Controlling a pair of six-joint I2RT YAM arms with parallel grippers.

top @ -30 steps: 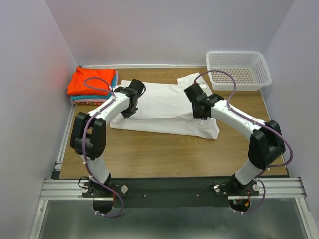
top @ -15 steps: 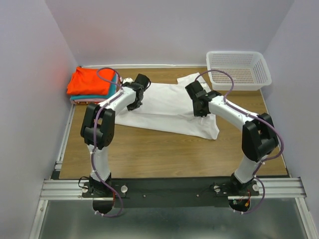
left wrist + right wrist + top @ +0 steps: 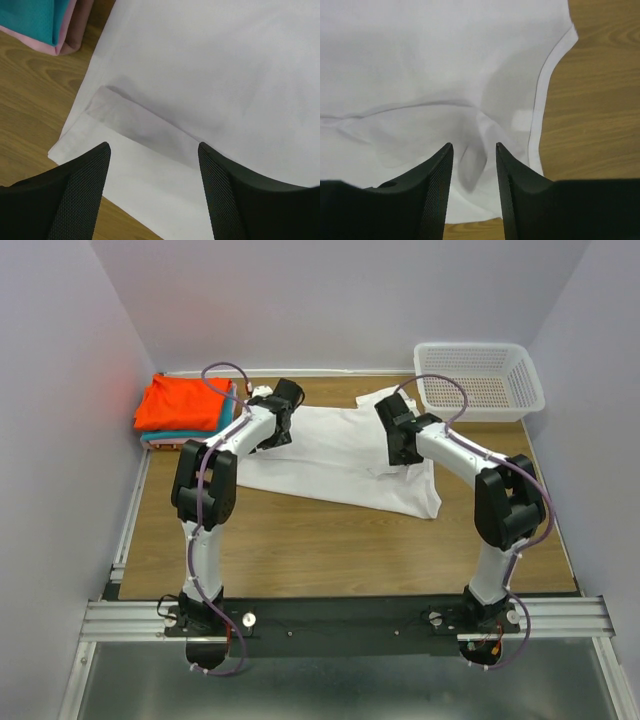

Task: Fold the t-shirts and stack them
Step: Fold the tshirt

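Cloth of the white shirt lies flat to the left of the basket, its long axis running toward the basket, one edge doubled over and lightly creased. Left gripper spread wide and right gripper parted narrowly are both released directly above it, the right nearer the basket.

A white t-shirt is seen spread across most of the view, its hemmed edge curving down the right side against the wooden surface. The jaws of the right gripper are parted, and a rumpled, blurred fold of cloth is seen between them.
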